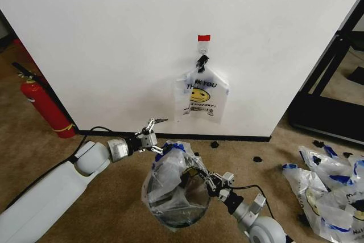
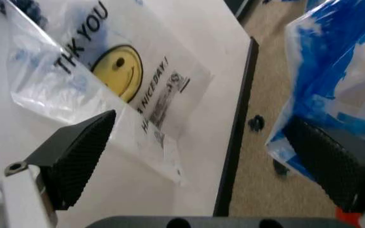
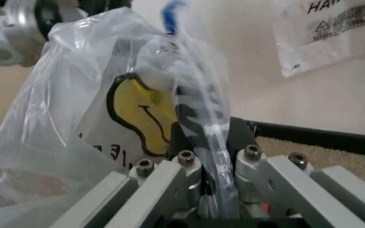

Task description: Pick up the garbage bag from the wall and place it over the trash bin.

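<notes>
- Right gripper [image 1: 211, 181]: nearest the robot, at the right rim of the trash bin [image 1: 176, 211]; jaws closed on a fold of the garbage bag [image 1: 170, 177].
- Garbage bag: draped over the trash bin, which stands on the carpet floor [image 1: 114, 197] just short of the wall [image 1: 114, 38].
- Left gripper [image 1: 152, 129]: at the bag's far-left upper edge; jaws spread wide, holding nothing.
- Farther: a second smiley bag [image 1: 200, 96] hangs from a wall hook [image 1: 203, 59].
- Fire extinguisher [image 1: 45, 106]: stands at the wall, far left.
</notes>
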{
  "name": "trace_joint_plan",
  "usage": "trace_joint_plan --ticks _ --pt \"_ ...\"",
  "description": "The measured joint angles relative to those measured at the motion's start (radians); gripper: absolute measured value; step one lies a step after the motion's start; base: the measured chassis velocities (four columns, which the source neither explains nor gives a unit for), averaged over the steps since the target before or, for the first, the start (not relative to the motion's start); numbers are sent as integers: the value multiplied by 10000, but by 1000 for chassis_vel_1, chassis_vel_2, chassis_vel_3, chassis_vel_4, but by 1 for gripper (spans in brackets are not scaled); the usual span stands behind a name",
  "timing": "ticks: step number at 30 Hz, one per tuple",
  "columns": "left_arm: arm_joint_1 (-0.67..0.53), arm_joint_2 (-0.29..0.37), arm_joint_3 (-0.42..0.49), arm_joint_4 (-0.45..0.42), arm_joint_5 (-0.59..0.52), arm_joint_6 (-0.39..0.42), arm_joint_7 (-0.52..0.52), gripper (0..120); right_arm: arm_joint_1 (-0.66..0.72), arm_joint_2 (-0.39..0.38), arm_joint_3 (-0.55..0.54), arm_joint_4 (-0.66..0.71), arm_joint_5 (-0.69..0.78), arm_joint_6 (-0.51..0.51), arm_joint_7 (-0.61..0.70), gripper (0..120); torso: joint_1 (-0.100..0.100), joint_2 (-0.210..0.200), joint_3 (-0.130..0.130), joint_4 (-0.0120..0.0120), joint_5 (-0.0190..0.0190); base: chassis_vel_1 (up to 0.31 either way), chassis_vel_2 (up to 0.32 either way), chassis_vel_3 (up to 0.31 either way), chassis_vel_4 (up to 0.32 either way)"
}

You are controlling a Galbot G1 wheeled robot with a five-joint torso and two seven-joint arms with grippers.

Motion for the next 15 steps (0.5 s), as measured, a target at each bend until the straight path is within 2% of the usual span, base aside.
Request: trace_joint_plan --ticks 6,11,15 --pt "-185 -155 23 652 507 3 394 100 -29 -73 70 6 -34 4 -395 0 0 0 1 0 0 0 0 0 0" --pt "-193 -171 -76 740 505 -73 856 100 -6 -33 79 20 111 114 -440 0 0 0 1 0 -1 0 0 0 0" --pt "-122 -110 -210 542 233 -251 1300 100 64 85 5 33 246 227 2 0 0 0 1 1 -1 0 0 0 0"
